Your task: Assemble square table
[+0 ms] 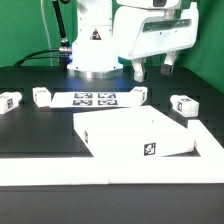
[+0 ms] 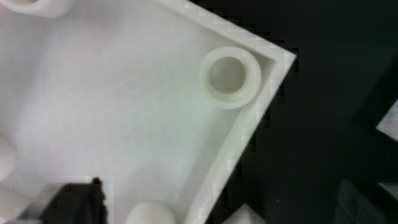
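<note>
The square table top [image 1: 135,133] is a white slab with a raised rim and a tag on its near side, lying in the middle of the table. In the wrist view the slab [image 2: 125,110] fills the left part of the picture, with a round socket [image 2: 231,75] at one corner. Four white tagged legs lie behind it: two on the exterior view's left [image 1: 10,100] [image 1: 42,96], one in the middle [image 1: 140,95] and one on the right [image 1: 184,104]. My gripper [image 1: 152,72] hangs high above the slab's far side, open and empty. Two dark fingers show in the wrist view.
The marker board [image 1: 95,100] lies flat in front of the robot base [image 1: 92,45]. A long white barrier wall [image 1: 110,190] runs along the front and up the exterior view's right side. The table surface is black.
</note>
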{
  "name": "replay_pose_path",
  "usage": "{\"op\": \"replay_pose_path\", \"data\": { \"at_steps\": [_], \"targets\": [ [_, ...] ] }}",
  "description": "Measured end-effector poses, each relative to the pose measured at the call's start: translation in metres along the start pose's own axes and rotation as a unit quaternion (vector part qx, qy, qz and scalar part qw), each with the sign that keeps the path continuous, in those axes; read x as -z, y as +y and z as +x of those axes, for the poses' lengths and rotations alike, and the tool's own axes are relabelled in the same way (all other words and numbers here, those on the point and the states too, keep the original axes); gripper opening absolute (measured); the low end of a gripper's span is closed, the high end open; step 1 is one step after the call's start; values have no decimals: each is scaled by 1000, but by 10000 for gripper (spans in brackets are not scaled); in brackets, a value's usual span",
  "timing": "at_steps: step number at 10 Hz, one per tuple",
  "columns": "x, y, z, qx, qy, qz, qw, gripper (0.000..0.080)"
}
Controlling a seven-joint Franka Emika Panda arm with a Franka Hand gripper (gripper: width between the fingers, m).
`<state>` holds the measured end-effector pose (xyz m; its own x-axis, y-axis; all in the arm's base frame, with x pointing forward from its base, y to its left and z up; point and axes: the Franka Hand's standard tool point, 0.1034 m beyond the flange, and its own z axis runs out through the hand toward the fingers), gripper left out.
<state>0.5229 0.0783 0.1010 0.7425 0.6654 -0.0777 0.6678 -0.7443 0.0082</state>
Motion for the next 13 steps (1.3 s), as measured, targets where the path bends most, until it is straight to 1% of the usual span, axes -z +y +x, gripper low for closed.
{"op": "replay_pose_path", "data": {
  "at_steps": [5, 7, 8, 9, 10, 11, 12, 13],
  "targets": [
    [-1, 0, 0, 0, 0, 1, 1000, 650],
    [-1, 1, -1, 22, -1, 1, 1000, 650],
    [-5, 2, -17, 58, -2, 2, 998, 650],
    [-9, 6, -32, 128, 1, 1, 992, 650],
    [-15, 11, -46, 213, 2, 2, 977, 650],
    [-19, 17, -50, 278, 4, 3, 960, 650],
    [-26, 22, -48, 325, 5, 12, 946, 650],
    [-28, 26, -48, 354, 0, 21, 935, 650]
  ]
}}
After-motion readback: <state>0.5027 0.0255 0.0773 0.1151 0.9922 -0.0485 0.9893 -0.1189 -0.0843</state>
